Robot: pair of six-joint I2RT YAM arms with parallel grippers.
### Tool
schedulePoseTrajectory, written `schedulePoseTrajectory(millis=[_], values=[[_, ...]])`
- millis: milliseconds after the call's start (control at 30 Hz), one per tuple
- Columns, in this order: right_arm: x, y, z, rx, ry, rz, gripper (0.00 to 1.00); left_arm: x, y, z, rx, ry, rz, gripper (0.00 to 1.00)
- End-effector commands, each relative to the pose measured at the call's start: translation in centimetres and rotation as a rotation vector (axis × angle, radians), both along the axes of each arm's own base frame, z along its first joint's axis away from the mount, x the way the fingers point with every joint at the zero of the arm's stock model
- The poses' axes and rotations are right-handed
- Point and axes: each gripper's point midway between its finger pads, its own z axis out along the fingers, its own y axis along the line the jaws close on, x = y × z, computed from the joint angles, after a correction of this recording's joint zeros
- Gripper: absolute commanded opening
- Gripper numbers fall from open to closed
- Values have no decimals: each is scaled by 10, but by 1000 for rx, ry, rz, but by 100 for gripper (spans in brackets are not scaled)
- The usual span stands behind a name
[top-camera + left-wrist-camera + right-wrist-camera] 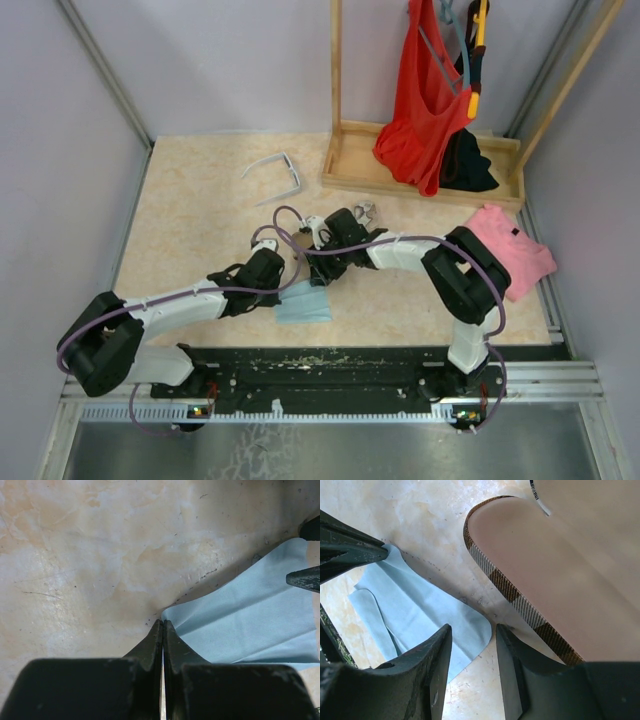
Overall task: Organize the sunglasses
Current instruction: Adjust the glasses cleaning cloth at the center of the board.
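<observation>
The white sunglasses (272, 172) lie on the table (190, 220) toward the far side with their arms spread, well apart from both my grippers. The dark wire pair (366, 210) sits just beyond my right wrist, near the wooden rack (336, 150), though it is so small in the top view that I can only guess at how it lies. I judge both pairs light and stiff but fragile: the thin arms would bend or snap under a hard squeeze, and the smooth lenses would slip and smudge. The place to take them is the bridge, or the thicker corner of the frame by the hinge, with a gentle pinch — never across the lenses.

My left gripper (163, 626) is closed tight, fingers pressed together, its tip right at the corner of the blue cloth (250, 615); whether it nips that corner I cannot tell. My right gripper (473, 632) stands partly apart with a corner of the blue cloth between the fingers, pointing down at that corner beside the plaid-edged case (535, 560). Both arms reach inward and meet low over the cloth — the left forearm stretched out to the right, the right arm folded at the elbow and reaching left
</observation>
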Motion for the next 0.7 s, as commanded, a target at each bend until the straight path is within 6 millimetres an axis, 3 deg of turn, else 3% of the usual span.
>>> schedulePoseTrajectory(millis=[0,400,667], values=[[-9,-16,-21,-97,58,-11,41,-10,10,-9,51,42,-9,1],[-18,-21,-30,-244,10,-14,39,-9,9,-9,50,40,-12,1],[-23,-24,-39,-291,18,-16,31,-9,10,-9,50,39,-11,1]])
